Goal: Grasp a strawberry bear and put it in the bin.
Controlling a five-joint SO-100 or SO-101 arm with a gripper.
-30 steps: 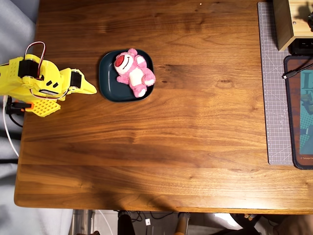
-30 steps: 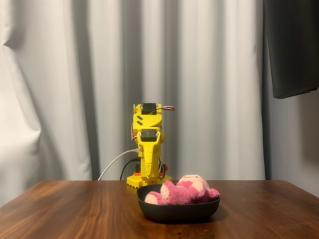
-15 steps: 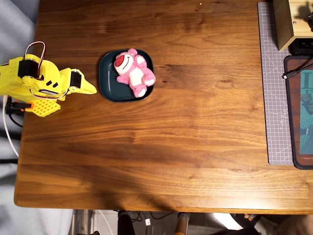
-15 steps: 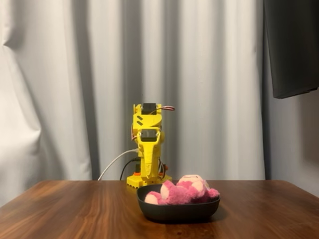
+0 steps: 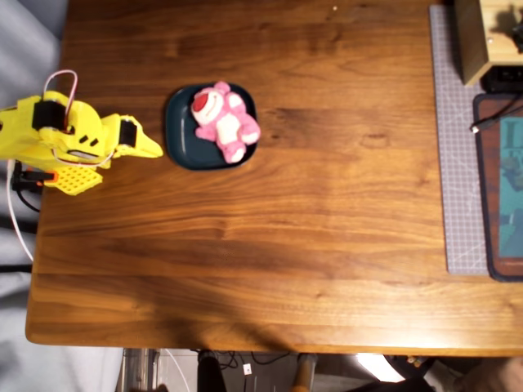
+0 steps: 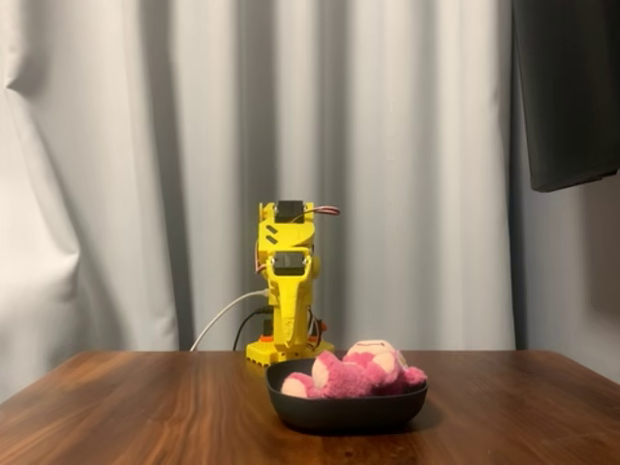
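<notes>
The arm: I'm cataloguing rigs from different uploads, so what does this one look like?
The arm is bright yellow printed plastic with black servo blocks, a perforated yellow base and small orange-red parts low down. The gripper has pointed yellow fingers. A thin red-and-white wire loops over the top, and a white cable runs from the base.

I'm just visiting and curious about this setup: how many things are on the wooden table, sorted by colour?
Pink: 1, the strawberry bear, lying in the dish.
Dark teal: 1, the bin, a shallow dish.
Yellow: 1, the robot arm, its gripper beside the dish.
Grey: 1, the mat at the right edge in the overhead view.
Total: 4, not counting the wooden box and other items by the mat
</notes>
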